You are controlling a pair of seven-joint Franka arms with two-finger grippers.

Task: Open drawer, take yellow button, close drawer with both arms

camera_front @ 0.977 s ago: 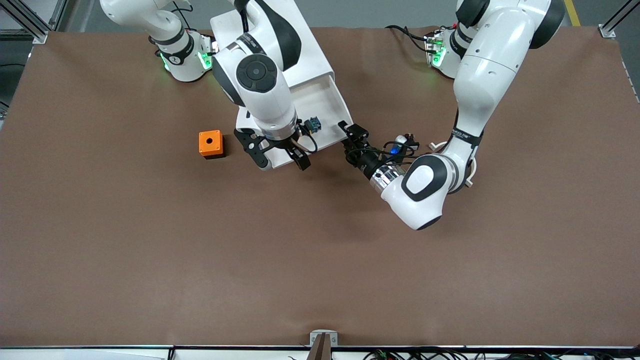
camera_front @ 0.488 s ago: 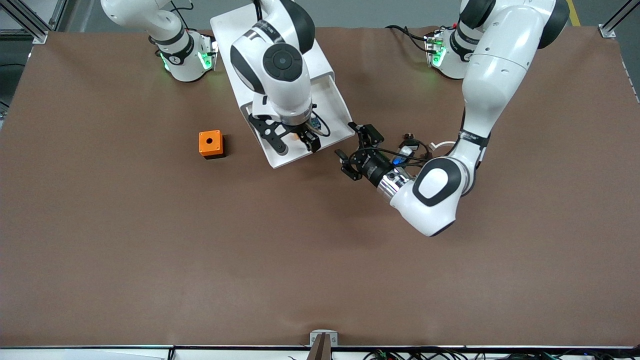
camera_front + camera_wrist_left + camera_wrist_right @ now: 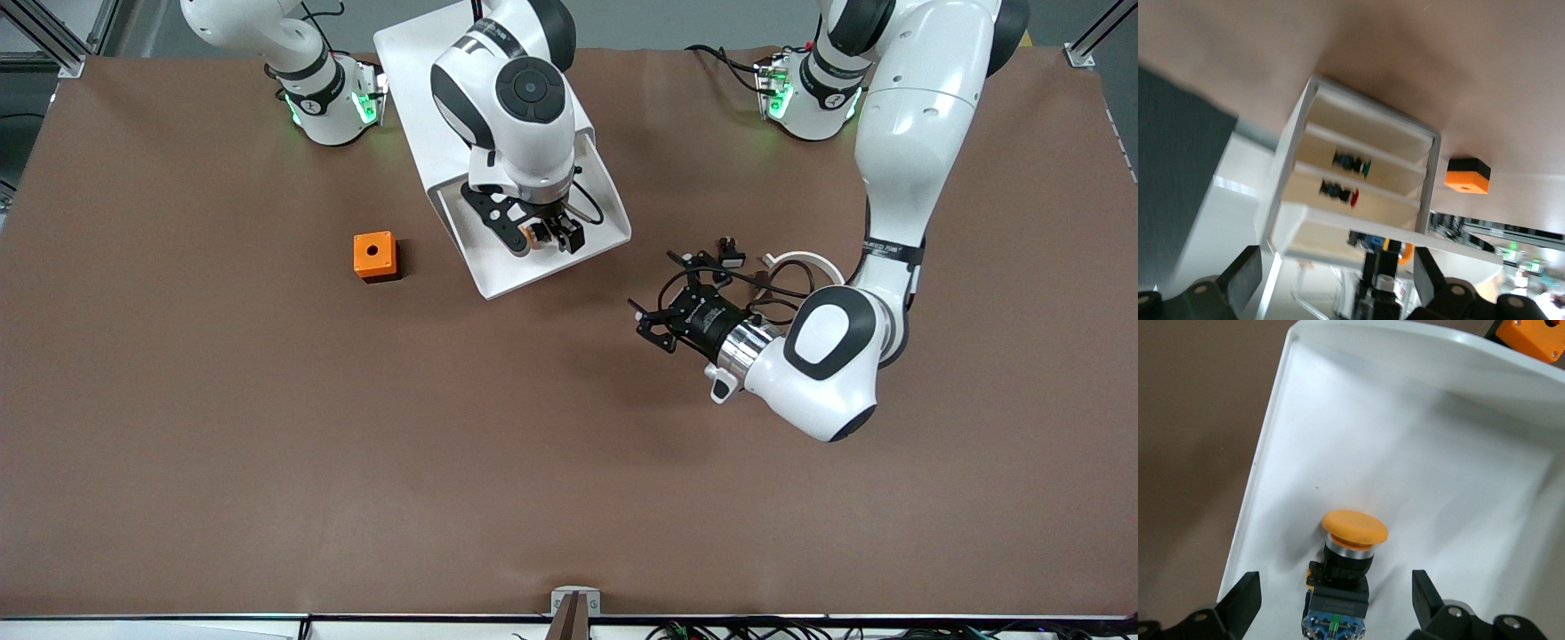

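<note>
The drawer stands pulled out of the white cabinet toward the front camera. The button lies in it: orange cap, black body, blue rear end. My right gripper is low in the drawer, open, with one finger on each side of the button, not touching it. My left gripper is open and empty over the bare table, off the drawer's front corner toward the left arm's end. Its wrist view looks at the cabinet's front and the open drawer.
An orange cube with a hole sits beside the drawer toward the right arm's end; it also shows in the left wrist view. A small black piece with a white face lies near the left forearm. Other compartments hold small buttons.
My right gripper moved from the drawer's front edge into the drawer, around the button. My left gripper drew back from the drawer front toward the front camera and the left arm's end.
</note>
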